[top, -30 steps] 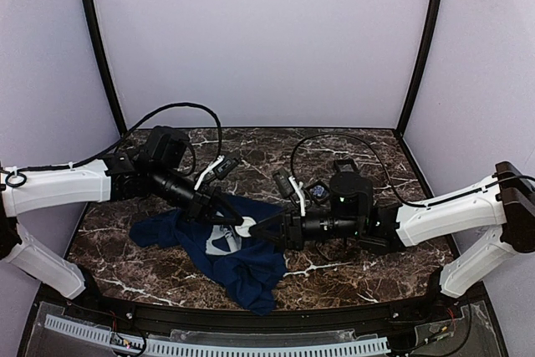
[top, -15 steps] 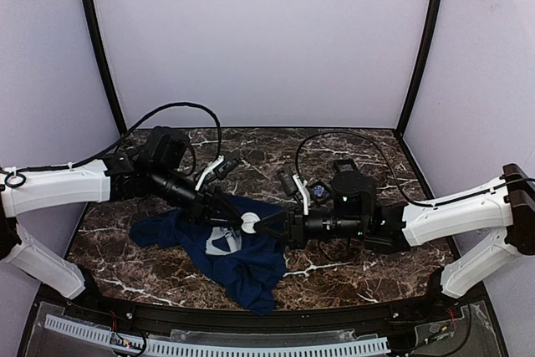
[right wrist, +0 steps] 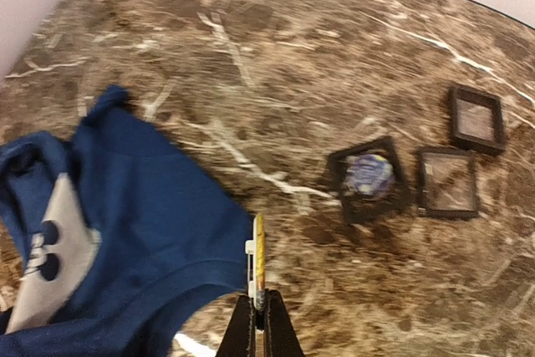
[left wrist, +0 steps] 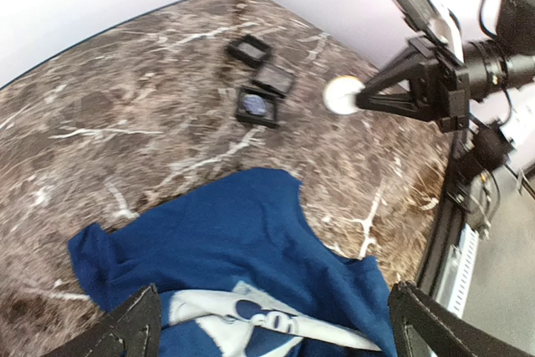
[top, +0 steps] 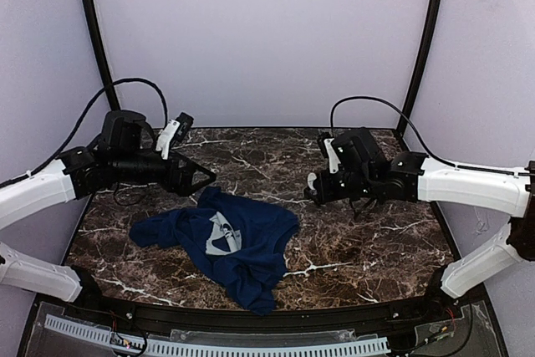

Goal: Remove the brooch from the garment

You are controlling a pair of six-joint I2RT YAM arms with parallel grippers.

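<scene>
Top external view: you drew both arms back from the garment [top: 242, 240]. The left tool [top: 206, 177] had sprung wide and empty, just above the garment's back-left part. The right tool [right wrist: 258, 313] stayed pinched on the brooch [left wrist: 341, 94], a pale disc, lifted clear to the garment's right. Removal looked done.
</scene>
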